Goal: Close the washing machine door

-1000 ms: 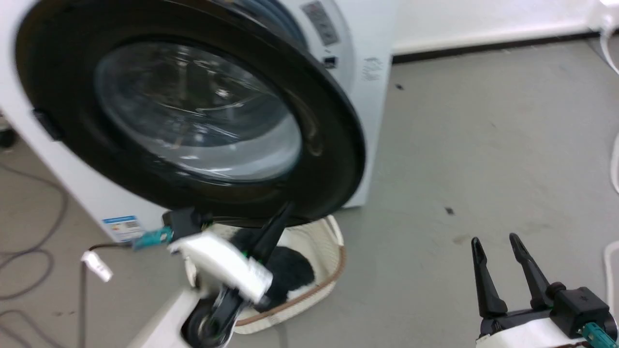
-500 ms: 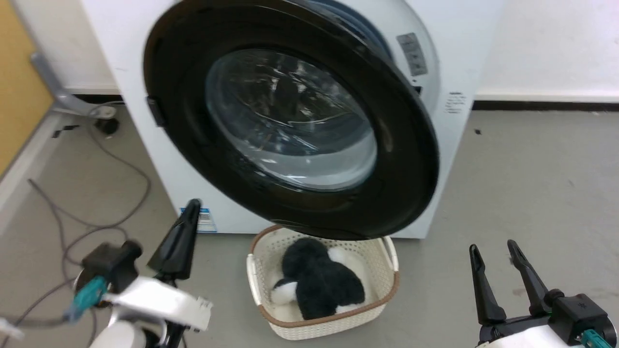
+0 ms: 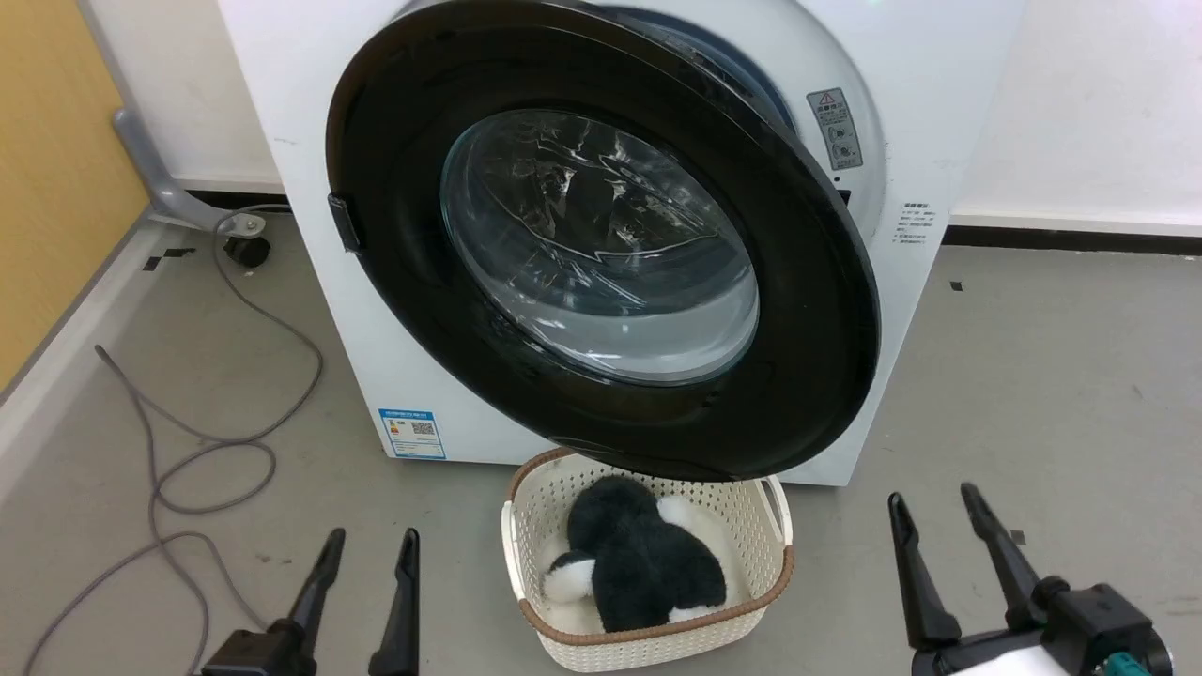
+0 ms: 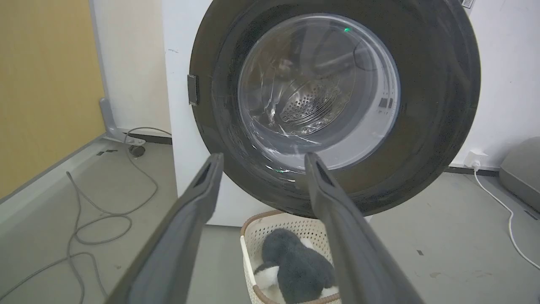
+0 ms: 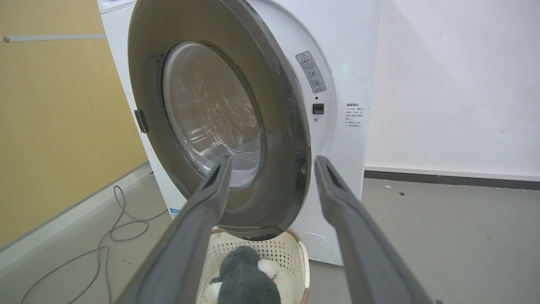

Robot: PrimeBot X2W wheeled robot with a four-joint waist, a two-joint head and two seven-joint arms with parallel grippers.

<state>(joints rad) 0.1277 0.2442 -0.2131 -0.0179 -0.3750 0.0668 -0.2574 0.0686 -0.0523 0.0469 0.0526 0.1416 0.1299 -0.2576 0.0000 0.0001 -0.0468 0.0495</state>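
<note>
The white washing machine point(image 3: 282, 94) stands in front of me. Its round door point(image 3: 808, 310) hangs ajar, hinged on the left, with the free right edge standing out from the front. Through the clear glass bowl point(image 4: 316, 84) I see the perforated steel drum. My left gripper point(image 3: 373, 535) is open and low at the left, short of the door and touching nothing. My right gripper point(image 3: 932, 494) is open at the lower right, also apart from the door. The door point(image 4: 438, 105) rises beyond the left gripper point(image 4: 263, 156). In the right wrist view the door's edge point(image 5: 278, 105) lies beyond the right gripper point(image 5: 273, 158).
A cream perforated basket point(image 3: 512, 526) holding a black-and-white plush toy point(image 3: 639, 563) sits on the floor under the door's lower edge. A grey cable point(image 3: 188, 451) loops over the floor at the left, beside a yellow wall point(image 3: 56, 188). Grey floor stretches to the right.
My left gripper has pulled back from under the door's lower edge to the lower left, fingers pointing up. The head camera has swung, bringing the machine to the centre.
</note>
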